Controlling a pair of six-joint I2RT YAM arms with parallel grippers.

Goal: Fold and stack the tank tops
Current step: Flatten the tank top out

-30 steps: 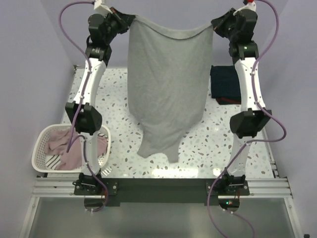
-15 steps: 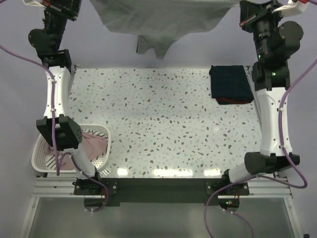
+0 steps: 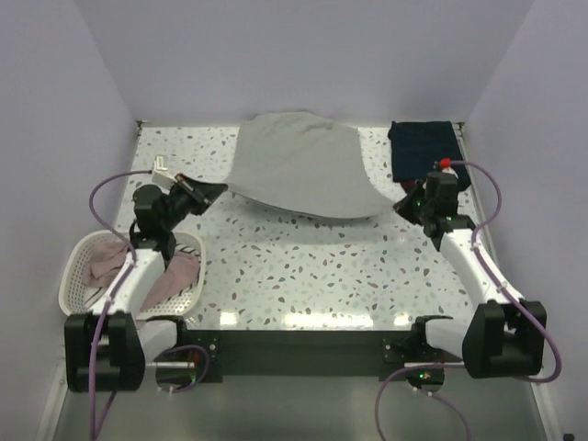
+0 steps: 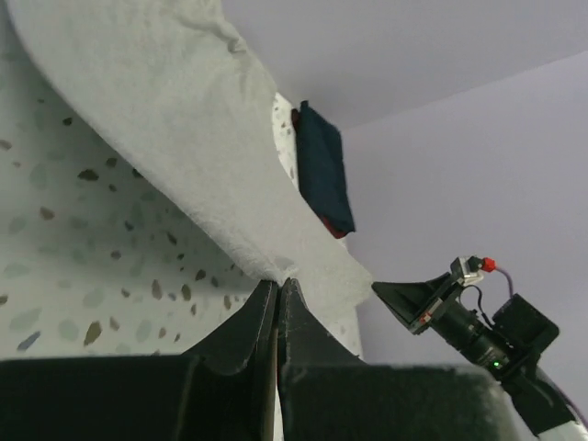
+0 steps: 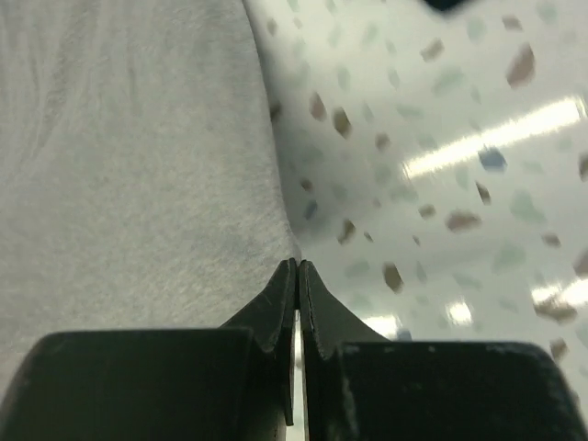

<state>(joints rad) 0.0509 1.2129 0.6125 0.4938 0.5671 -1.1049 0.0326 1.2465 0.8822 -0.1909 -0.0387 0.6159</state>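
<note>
A plain grey tank top (image 3: 303,165) lies spread over the far middle of the table, its near edge lifted well up between my two grippers. At the top's near left corner, my left gripper (image 3: 221,188) is shut on the cloth; in the left wrist view the fingers (image 4: 277,283) pinch the grey edge (image 4: 184,138). The right gripper (image 3: 401,208) is shut on the near right corner, and its wrist view shows the tips (image 5: 298,265) closed on the grey fabric (image 5: 129,165). A folded navy tank top (image 3: 424,152) rests on a folded dark red one at the far right. Pinkish tank tops (image 3: 138,271) fill the basket.
A white slotted basket (image 3: 73,276) stands at the near left edge, beside the left arm. The walls close in at the back and on both sides. Speckled tabletop (image 3: 303,266) shows between the grey top and the arm bases.
Both arms have come down from high above but are still well clear of the table. The grey top, first hanging between them, now lies spread on the far tabletop, still gripped at both corners.
</note>
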